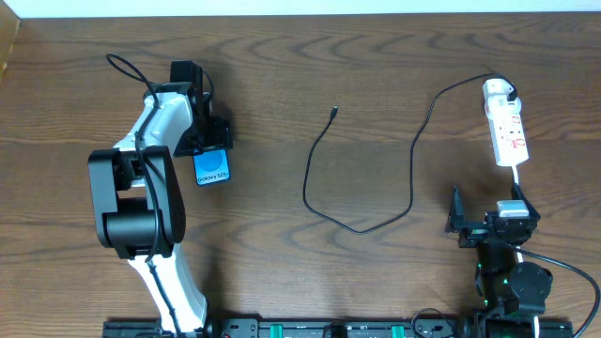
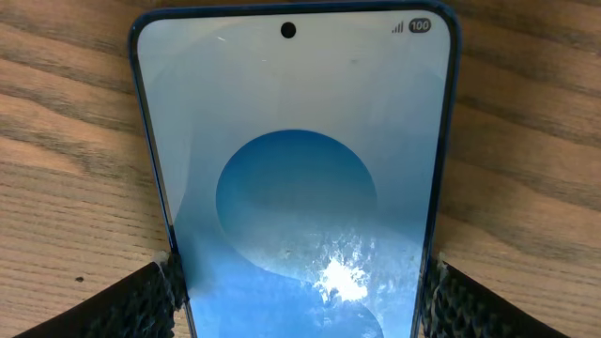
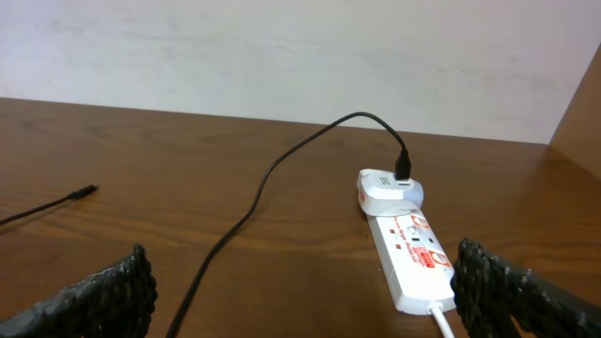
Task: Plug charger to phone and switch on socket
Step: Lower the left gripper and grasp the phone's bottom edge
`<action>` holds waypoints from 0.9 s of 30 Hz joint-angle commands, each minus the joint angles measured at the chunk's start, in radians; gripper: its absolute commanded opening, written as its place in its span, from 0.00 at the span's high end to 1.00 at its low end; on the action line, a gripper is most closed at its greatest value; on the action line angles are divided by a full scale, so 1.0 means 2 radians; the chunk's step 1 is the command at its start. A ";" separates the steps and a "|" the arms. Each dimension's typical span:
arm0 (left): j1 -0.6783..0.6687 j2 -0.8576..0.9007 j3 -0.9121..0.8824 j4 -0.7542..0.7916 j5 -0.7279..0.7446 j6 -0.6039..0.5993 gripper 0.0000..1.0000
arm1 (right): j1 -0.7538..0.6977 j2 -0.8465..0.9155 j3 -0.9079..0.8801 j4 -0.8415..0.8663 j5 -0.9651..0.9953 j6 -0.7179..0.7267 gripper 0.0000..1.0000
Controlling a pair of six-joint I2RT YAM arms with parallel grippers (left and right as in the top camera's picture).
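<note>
The phone (image 2: 296,169) lies screen-up on the wooden table, lit blue with a round pattern. My left gripper (image 2: 300,305) holds it by its two long edges, a pad pressed against each side. From above the phone (image 1: 212,171) sits at the left, just below the left gripper (image 1: 212,148). The charger cable (image 1: 362,228) loops across the middle; its small black plug tip (image 1: 335,111) lies free. Its white adapter (image 3: 387,191) is plugged into the far end of the socket (image 3: 413,252). My right gripper (image 3: 305,305) is open and empty, just short of the socket (image 1: 507,131).
The left arm's white and black body (image 1: 141,207) stretches over the table's left side. A pale wall (image 3: 282,47) stands behind the table's far edge. Bare wood lies between the phone and the cable loop.
</note>
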 commanded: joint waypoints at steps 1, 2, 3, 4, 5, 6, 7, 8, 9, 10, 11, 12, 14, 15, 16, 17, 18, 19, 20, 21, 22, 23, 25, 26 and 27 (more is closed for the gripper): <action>0.003 0.010 -0.018 0.001 0.003 0.003 0.19 | 0.003 -0.003 -0.001 -0.002 0.002 0.006 0.01; 0.003 0.010 -0.018 0.001 0.003 0.003 0.19 | 0.003 -0.003 -0.001 -0.002 0.002 0.006 0.01; 0.003 0.010 -0.018 0.001 0.003 0.003 0.19 | 0.003 -0.003 -0.001 -0.002 0.002 0.006 0.01; 0.003 0.010 -0.018 0.001 0.003 0.006 0.19 | 0.003 -0.003 -0.001 -0.002 0.002 0.006 0.01; 0.003 0.010 -0.018 0.000 0.003 0.009 0.19 | 0.003 -0.003 -0.001 -0.002 0.002 0.006 0.01; 0.003 0.010 -0.018 0.000 0.003 0.011 0.19 | 0.003 -0.003 -0.001 -0.002 0.002 0.006 0.01; 0.003 0.010 -0.019 0.001 0.003 0.011 0.19 | 0.003 -0.003 -0.001 -0.002 0.002 0.006 0.01; 0.003 0.010 -0.019 0.001 0.003 0.011 0.19 | 0.003 -0.003 -0.001 -0.002 0.002 0.006 0.01; 0.003 0.010 -0.019 0.002 0.003 0.011 0.15 | 0.003 -0.003 -0.001 -0.002 0.002 0.006 0.01; 0.003 0.010 -0.020 0.002 0.003 0.011 0.14 | 0.003 -0.003 -0.001 -0.002 0.002 0.006 0.01; 0.003 0.010 -0.021 0.003 0.003 0.011 0.14 | 0.003 -0.003 -0.001 -0.002 0.002 0.006 0.01; 0.003 0.010 -0.021 0.004 0.004 0.011 0.13 | 0.003 -0.003 -0.001 -0.002 0.002 0.006 0.01; 0.003 0.010 -0.024 0.006 0.007 0.011 0.13 | 0.003 -0.003 -0.001 -0.002 0.002 0.006 0.01; 0.003 0.010 -0.028 0.010 0.014 0.011 0.12 | 0.003 -0.003 -0.001 -0.002 0.002 0.006 0.01; 0.003 0.010 -0.031 0.014 0.019 0.011 0.12 | 0.003 -0.003 -0.001 -0.002 0.002 0.006 0.01; 0.003 0.010 -0.034 0.018 0.025 0.011 0.11 | 0.003 -0.003 -0.001 -0.002 0.002 0.006 0.01; 0.003 0.010 -0.039 0.023 0.030 0.011 0.11 | 0.003 -0.003 -0.001 -0.002 0.002 0.006 0.01; 0.003 0.010 -0.043 0.027 0.034 0.011 0.11 | 0.003 -0.003 -0.001 -0.002 0.002 0.006 0.01; 0.003 0.010 -0.046 0.030 0.036 0.011 0.10 | 0.003 -0.003 -0.001 -0.002 0.002 0.006 0.01; 0.003 0.010 -0.049 0.032 0.035 0.010 0.10 | 0.003 -0.003 -0.001 -0.002 0.002 0.006 0.01; 0.003 0.010 -0.051 0.032 0.035 0.011 0.10 | 0.003 -0.003 -0.001 -0.002 0.002 0.006 0.01; 0.003 0.010 -0.053 0.032 0.035 0.010 0.11 | 0.003 -0.003 -0.001 -0.002 0.002 0.006 0.01; 0.003 0.010 -0.053 0.029 0.035 0.010 0.10 | 0.003 -0.003 -0.001 -0.002 0.002 0.006 0.01; 0.003 0.010 -0.053 0.028 0.035 0.010 0.11 | 0.003 -0.003 -0.001 -0.002 0.002 0.006 0.01; 0.003 0.010 -0.053 0.027 0.036 0.010 0.10 | 0.003 -0.003 -0.001 -0.002 0.002 0.006 0.01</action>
